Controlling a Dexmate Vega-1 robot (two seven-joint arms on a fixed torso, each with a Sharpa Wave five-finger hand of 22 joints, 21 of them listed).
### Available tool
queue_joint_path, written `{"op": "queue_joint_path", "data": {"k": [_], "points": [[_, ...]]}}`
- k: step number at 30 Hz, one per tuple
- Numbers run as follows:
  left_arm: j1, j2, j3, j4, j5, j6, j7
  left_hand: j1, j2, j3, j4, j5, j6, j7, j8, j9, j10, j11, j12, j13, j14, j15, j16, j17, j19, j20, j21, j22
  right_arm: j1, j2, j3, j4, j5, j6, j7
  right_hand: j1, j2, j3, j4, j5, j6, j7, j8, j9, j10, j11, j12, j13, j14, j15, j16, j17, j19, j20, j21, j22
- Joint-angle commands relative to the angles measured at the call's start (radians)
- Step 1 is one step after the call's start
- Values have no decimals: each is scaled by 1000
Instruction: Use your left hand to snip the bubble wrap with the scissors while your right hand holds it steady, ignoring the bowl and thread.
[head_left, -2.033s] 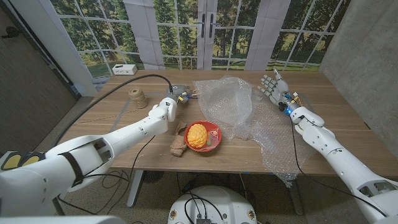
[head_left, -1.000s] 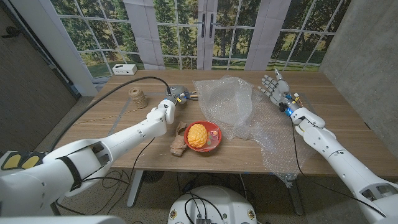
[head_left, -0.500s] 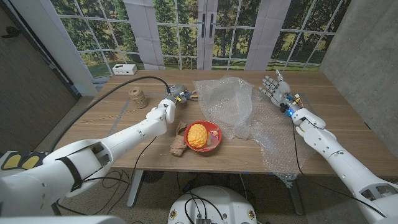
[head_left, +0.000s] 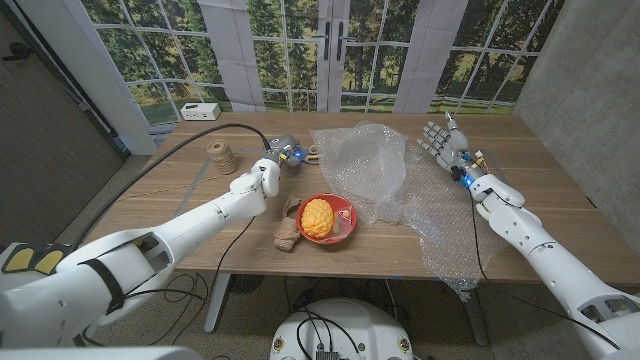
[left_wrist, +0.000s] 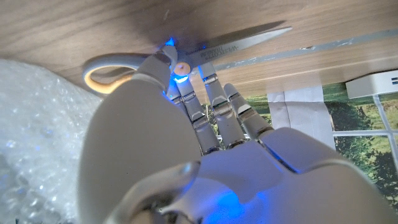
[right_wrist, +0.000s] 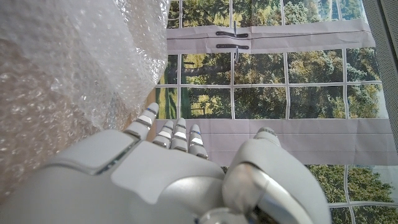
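The scissors (head_left: 306, 153), with pale beige handles, lie on the table just left of the crumpled clear bubble wrap (head_left: 368, 168). My left hand (head_left: 270, 168) reaches to them from the near left. In the left wrist view its fingertips (left_wrist: 179, 67) touch the scissors (left_wrist: 244, 44) near the pivot, with the handle loop beside the bubble wrap (left_wrist: 37, 124); they are gripped between thumb and fingers. My right hand (head_left: 440, 140) is raised at the wrap's far right edge, fingers spread and pointing up, holding nothing. The right wrist view shows this hand (right_wrist: 168, 180) above the bubble wrap (right_wrist: 62, 62).
A red bowl (head_left: 343, 212) holding a yellow knobbly object sits near the front edge, with a brown lump (head_left: 286, 232) to its left. A spool of thread (head_left: 222, 156) stands at the left. A black cable (head_left: 190, 145) crosses the table (head_left: 170, 205). A white box (head_left: 200, 110) sits at the back.
My left hand has closed on the scissors and risen a little. The right hand has barely moved, and the bubble wrap lies as before.
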Motion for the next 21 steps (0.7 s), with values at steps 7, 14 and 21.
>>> {"op": "queue_joint_path", "data": {"k": [7, 14, 21], "points": [[84, 40, -165, -170, -135, -61, 86, 21, -7, 34, 26, 35, 16, -23, 41, 192, 54, -38, 25, 315, 60, -182, 27, 32, -45, 10, 48, 58, -9, -2, 7, -12, 1, 7, -11, -9, 3, 8, 0, -6, -1, -8, 0, 2, 4, -5, 0, 3, 2, 2, 9, 2, 9, 0, 6, 2], [108, 28, -208, -173, -189, -102, 118, 21, -7, 34, 26, 35, 17, -23, 41, 192, 54, -38, 25, 315, 60, -182, 27, 32, -45, 10, 48, 58, -5, 2, 8, -3, 3, 12, -2, -9, 3, 9, 0, -6, -1, -8, 0, 2, 4, -5, 0, 3, 2, 2, 9, 2, 9, -1, 6, 2], [118, 25, -228, -175, -223, -147, 129, 16, -17, 42, 32, 52, 22, -17, 75, 210, 55, -43, 38, 295, 48, -183, 43, 46, -38, -21, 103, 81, -9, -4, 14, -20, 5, 22, 13, -10, 3, 9, 0, -6, -1, -8, 0, 2, 4, -5, 0, 3, 2, 2, 9, 2, 9, 0, 6, 2]]}}
